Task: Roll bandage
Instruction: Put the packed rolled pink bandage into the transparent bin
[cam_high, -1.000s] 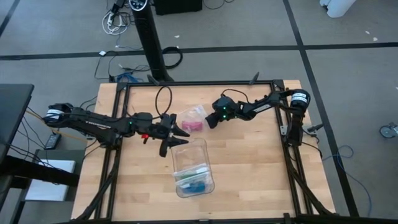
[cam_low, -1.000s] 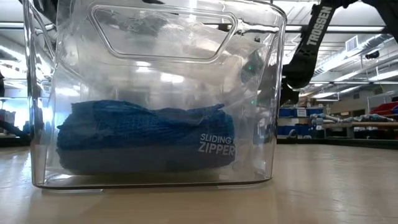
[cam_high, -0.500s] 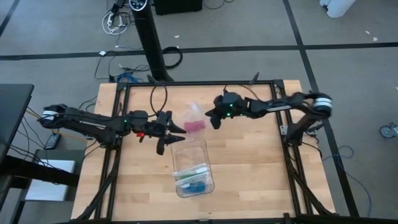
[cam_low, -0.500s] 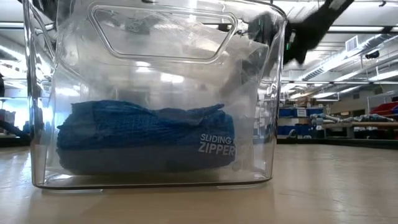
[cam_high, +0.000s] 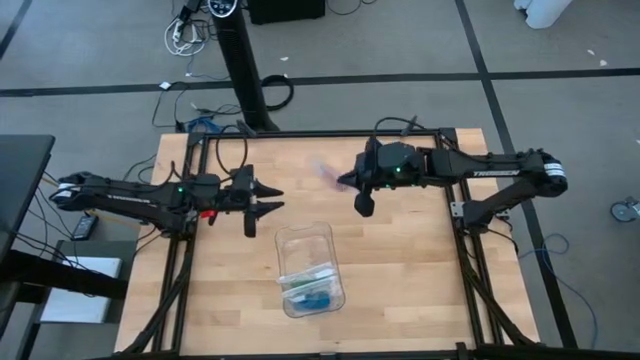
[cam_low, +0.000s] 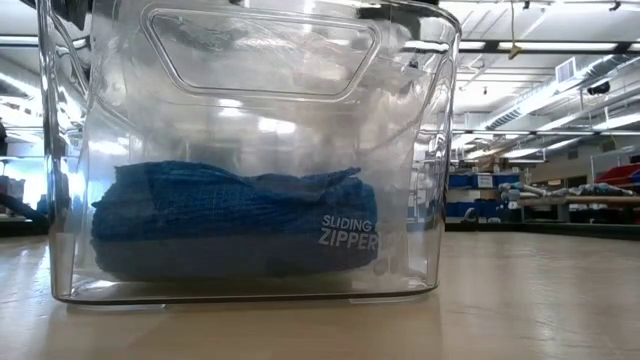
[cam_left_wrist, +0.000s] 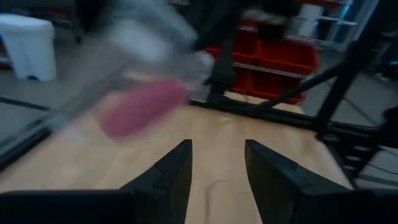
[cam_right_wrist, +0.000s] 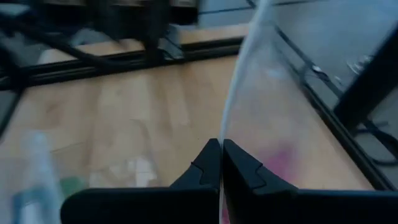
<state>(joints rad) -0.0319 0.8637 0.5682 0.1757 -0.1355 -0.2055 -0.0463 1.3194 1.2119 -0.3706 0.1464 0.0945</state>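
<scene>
left gripper (cam_high: 262, 197): at table's left side, fingers spread apart, grasping nothing, clear of the wooden table (cam_high: 400, 260). clear plastic box (cam_high: 308, 266): front centre of table, blue fabric (cam_low: 235, 220) and a bag printed "sliding zipper" inside. clear plastic bag (cam_right_wrist: 273, 118): lifted above the table's back centre, pinched at its edge. bandage (cam_left_wrist: 144, 107): magenta-pink, seen blurred inside that lifted bag, off the table surface. right gripper (cam_high: 352, 187): back centre-right, fingers clenched on the bag's edge, arm reaching in from the right.
</scene>
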